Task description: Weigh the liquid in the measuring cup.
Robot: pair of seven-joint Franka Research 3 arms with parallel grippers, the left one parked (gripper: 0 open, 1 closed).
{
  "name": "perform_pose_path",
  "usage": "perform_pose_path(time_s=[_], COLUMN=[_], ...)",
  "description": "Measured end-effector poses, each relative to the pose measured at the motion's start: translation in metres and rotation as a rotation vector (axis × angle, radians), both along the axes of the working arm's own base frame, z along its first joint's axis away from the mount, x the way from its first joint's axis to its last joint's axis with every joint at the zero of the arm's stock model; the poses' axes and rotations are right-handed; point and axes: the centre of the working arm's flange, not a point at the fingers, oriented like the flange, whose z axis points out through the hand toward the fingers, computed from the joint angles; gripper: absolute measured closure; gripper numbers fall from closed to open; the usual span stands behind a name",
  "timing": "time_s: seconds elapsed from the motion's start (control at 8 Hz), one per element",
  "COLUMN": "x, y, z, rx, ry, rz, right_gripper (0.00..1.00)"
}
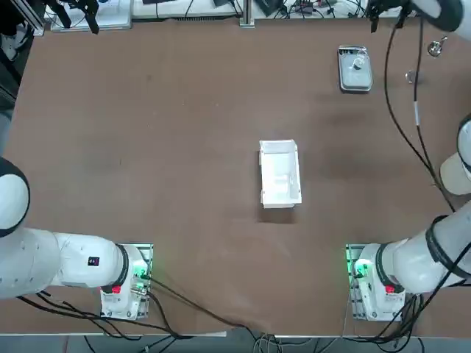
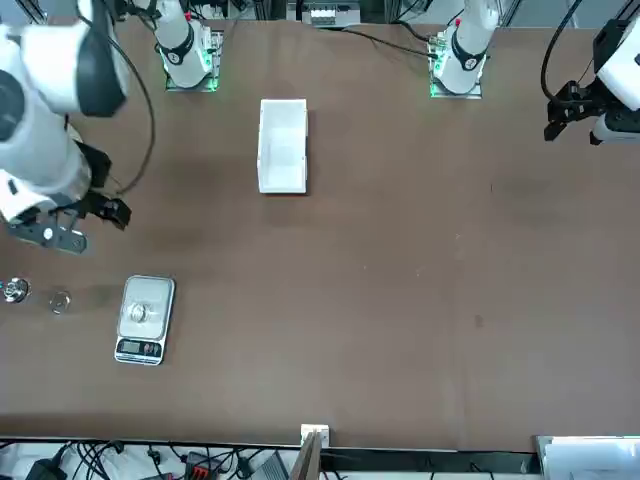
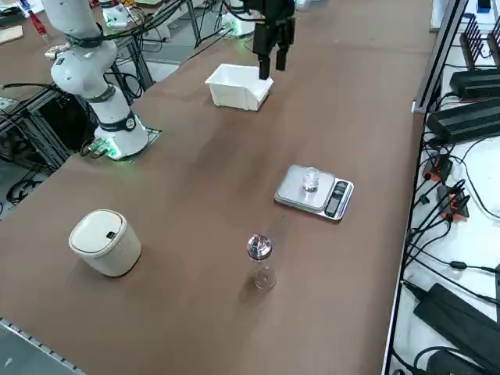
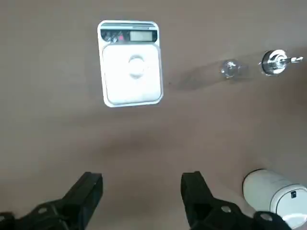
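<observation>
The brown counter (image 1: 147, 147) carries a white rectangular box (image 1: 280, 173) near its middle; the box is open-topped, and from the top view nothing can be made out inside it. Well away from the box, toward the far right corner, lies a small scale (image 1: 355, 69) with a silver platform. On that platform stands the measuring cup (image 3: 311, 180), a tiny transparent cup; whether it holds liquid is hard to tell, though the right side view hints at something clear in its base. Just beyond the scale, on the bare counter, stands a small clear glass bottle with a shiny metallic top.

The right side view shows a white cylindrical canister (image 3: 105, 242) standing on the counter, farther from the box than the scale is. The right wrist view shows the scale's display end (image 4: 141, 35) and the right pincer (image 4: 139, 189), its two black fingers wide apart and empty, hanging above bare counter short of the scale.
</observation>
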Motion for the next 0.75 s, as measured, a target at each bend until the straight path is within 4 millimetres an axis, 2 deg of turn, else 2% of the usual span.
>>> perform_pose_path(time_s=[0.5,0.75], x=[-0.040,-0.061], y=[-0.023,-0.050], z=[0.059,0.089], rx=[0.073,0.162], ry=[0.041,0.033], rz=[0.105,0.128], right_gripper=[0.00,0.00])
